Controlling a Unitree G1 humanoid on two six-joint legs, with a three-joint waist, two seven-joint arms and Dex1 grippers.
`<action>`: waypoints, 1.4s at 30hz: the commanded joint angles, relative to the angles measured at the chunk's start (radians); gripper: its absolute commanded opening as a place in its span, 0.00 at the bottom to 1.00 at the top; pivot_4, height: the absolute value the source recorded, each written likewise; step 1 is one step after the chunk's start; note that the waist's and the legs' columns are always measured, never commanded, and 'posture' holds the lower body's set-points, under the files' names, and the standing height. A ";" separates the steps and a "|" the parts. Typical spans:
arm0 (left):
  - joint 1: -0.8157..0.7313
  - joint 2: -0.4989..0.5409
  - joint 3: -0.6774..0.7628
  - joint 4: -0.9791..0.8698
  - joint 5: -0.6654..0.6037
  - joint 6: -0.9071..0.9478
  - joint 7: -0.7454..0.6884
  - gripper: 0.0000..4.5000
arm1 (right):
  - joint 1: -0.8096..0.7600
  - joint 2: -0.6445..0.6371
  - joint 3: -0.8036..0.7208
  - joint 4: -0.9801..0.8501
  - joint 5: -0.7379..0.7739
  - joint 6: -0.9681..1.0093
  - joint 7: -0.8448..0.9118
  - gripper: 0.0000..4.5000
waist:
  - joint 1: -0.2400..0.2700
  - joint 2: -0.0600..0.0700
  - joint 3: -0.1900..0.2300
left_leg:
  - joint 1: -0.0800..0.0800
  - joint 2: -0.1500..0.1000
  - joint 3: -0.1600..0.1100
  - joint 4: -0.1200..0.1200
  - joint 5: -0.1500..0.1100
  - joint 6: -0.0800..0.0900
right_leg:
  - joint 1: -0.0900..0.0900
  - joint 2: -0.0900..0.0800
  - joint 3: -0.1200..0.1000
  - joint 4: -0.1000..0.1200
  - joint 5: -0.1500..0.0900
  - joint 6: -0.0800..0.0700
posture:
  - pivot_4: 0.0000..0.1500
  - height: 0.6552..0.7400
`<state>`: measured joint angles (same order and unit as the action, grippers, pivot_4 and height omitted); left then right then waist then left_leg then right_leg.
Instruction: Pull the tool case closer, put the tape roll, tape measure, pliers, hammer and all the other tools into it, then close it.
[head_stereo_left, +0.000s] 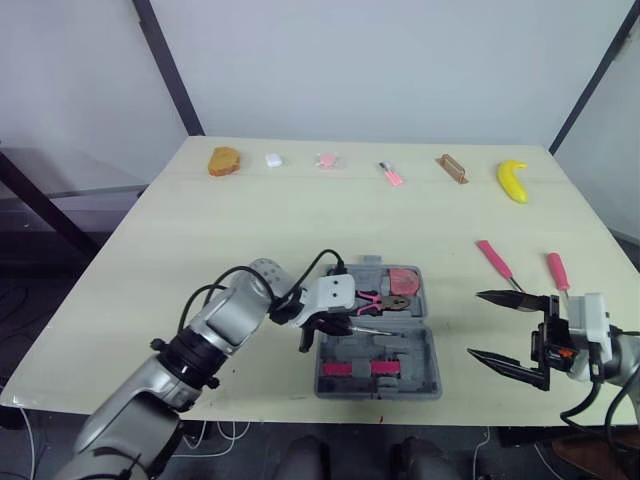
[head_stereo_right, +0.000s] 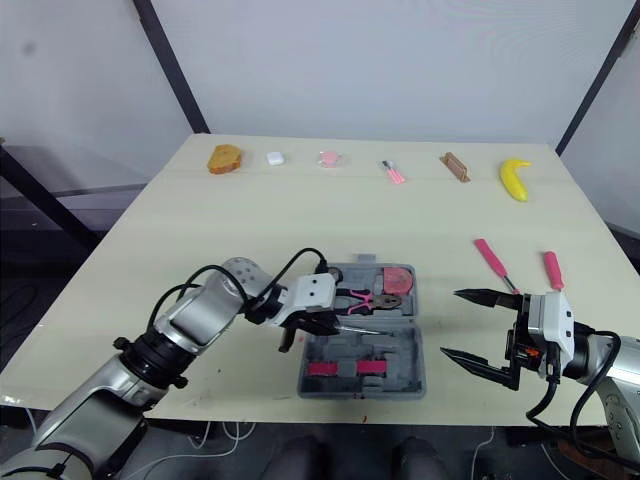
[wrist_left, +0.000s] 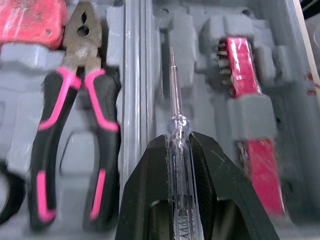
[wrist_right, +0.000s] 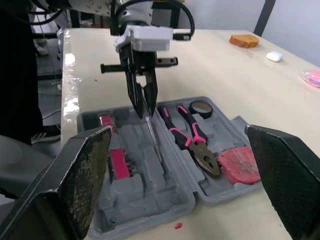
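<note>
Tool case (head_stereo_left: 380, 394) is open flat at the near edge of the table (head_stereo_left: 250, 230), roughly mid-width.

Far half of the case holds 3 things:
- pliers (wrist_left: 81, 50) with pink-and-black handles, lying in their moulded slot
- red tape measure (head_stereo_left: 403, 279) on the right end
- black tape roll (wrist_right: 201, 114) on the left end

Near half holds a red bit set (wrist_left: 239, 60) clipped in its holder.

Left gripper (wrist_left: 178, 142) is clamped on a clear-handled screwdriver (wrist_left: 173, 95). Its shaft is over the grey tray of the near half, just beside the centre hinge ridge. Can't tell if the tip touches the plastic.

Right gripper (head_stereo_left: 475, 323) has its 2 fingers spread wide with nothing between them. It hangs over the table just right of the case, near the front edge.

2 pink-handled tools are out on the table beyond the right gripper, one (head_stereo_left: 494, 258) nearer the case and one (head_stereo_left: 557, 270) further right.

A row runs along the far edge, well apart from the case. Left to right:
- orange lump (head_stereo_left: 224, 160)
- small white piece (head_stereo_left: 273, 159)
- pink piece (head_stereo_left: 326, 160)
- small pink tool (head_stereo_left: 391, 174)
- brown block (head_stereo_left: 452, 168)
- banana (head_stereo_left: 512, 180)

Any markings on the tape measure or the screwdriver handle are too blurred to read.
</note>
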<state>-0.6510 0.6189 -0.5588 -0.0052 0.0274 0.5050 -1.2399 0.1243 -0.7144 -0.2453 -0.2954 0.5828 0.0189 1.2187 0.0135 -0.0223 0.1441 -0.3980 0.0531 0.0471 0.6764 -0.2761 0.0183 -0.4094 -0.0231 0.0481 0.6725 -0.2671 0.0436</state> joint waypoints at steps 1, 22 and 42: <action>-0.013 -0.007 -0.013 0.005 0.027 0.009 0.001 0.02 | 0.013 -0.004 -0.028 -0.018 0.006 -0.020 0.000 1.00 | -0.001 0.000 0.000 | 0.000 0.000 0.000 0.000 0.000 0.000 | 0.000 0.000 0.000 0.000 0.000 0.000 | 1.00 1.00; -0.036 -0.094 -0.035 0.062 0.087 0.007 0.019 0.02 | 0.021 0.015 -0.009 -0.020 -0.013 -0.043 -0.031 1.00 | 0.001 0.000 0.000 | 0.000 0.000 0.000 0.002 0.000 0.000 | 0.000 0.000 0.000 0.001 0.000 0.000 | 1.00 1.00; -0.035 -0.063 0.034 0.025 0.106 -0.129 0.046 0.83 | 0.022 0.020 -0.005 -0.026 -0.014 -0.039 -0.043 1.00 | 0.000 0.000 0.000 | 0.000 0.000 0.000 0.005 0.000 0.000 | 0.000 0.000 0.001 0.004 0.000 0.000 | 1.00 1.00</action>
<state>-0.6718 0.5563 -0.5663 0.0531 0.1512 0.3970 -1.2049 0.1480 -0.6983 -0.2425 -0.2961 0.5551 -0.0066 1.1769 0.0136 -0.0223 0.1441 -0.3982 0.0532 0.0469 0.6813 -0.2761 0.0184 -0.4094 -0.0229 0.0487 0.6768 -0.2672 0.0437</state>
